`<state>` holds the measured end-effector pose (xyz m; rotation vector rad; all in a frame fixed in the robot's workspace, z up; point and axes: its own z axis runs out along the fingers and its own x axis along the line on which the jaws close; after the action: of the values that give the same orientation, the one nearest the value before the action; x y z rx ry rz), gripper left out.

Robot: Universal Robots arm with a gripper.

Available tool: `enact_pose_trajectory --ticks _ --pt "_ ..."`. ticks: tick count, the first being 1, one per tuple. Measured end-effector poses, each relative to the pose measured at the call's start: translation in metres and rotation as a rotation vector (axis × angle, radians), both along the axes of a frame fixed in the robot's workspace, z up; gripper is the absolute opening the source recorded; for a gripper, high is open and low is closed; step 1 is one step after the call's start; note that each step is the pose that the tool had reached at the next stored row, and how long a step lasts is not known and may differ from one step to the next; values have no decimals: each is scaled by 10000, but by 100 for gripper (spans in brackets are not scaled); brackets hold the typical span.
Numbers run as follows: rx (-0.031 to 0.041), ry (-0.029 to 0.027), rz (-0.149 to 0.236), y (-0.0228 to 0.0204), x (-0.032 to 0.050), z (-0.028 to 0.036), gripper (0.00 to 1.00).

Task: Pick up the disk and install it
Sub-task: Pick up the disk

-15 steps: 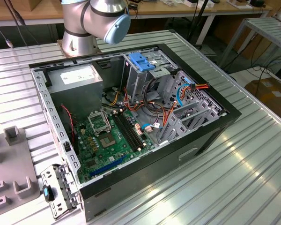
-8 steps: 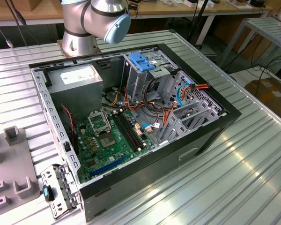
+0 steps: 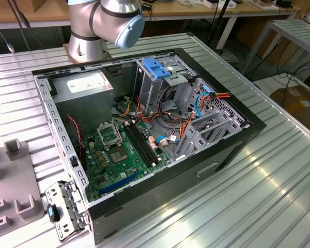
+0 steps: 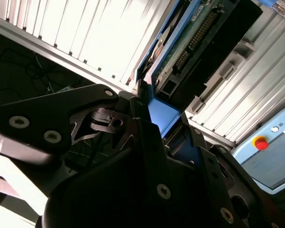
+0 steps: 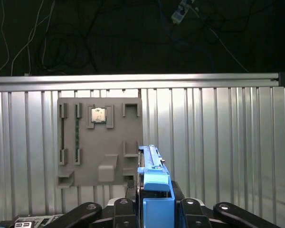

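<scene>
In the exterior view, an open computer case [image 3: 232, 150] is seen lying on its side on the ribbed metal counter [image 3: 279, 196], with the arm [image 3: 108, 20] rising just behind it. Inside the case, a green motherboard [image 3: 119, 150], a grey power-supply box [image 3: 88, 85] and a metal cage [image 3: 157, 67] with a blue latch are laid bare. A grey fixture plate [image 3: 10, 186] is set on the counter toward the exterior view's left, apart from the case. In the second wrist view, the disk [image 4: 185, 45] is seen from below, its green circuit board exposed, and its blue carrier frame [image 4: 161, 116] is gripped between the black jaws of the gripper [image 4: 164, 126]; the jaws are closed against the frame on both sides. A pendant [image 4: 270, 152] with a red button is seen beyond the counter's edge. In the first wrist view, the disk [image 5: 152, 164] is held edge-on, clamped by the gripper [image 5: 156, 194] and raised above the counter, with the fixture plate [image 5: 99, 142], in which a small chip [image 5: 98, 114] is seated, lying behind it.
</scene>
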<state>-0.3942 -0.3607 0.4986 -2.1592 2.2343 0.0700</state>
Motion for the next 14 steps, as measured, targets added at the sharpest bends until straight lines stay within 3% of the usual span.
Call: enact_pose_trajectory --ticks 4,9,14 --pt "0 0 0 -25 22 0 37" --pt "-1 1 0 -95 39 0 37" --pt "0 0 0 -118 83 0 37"
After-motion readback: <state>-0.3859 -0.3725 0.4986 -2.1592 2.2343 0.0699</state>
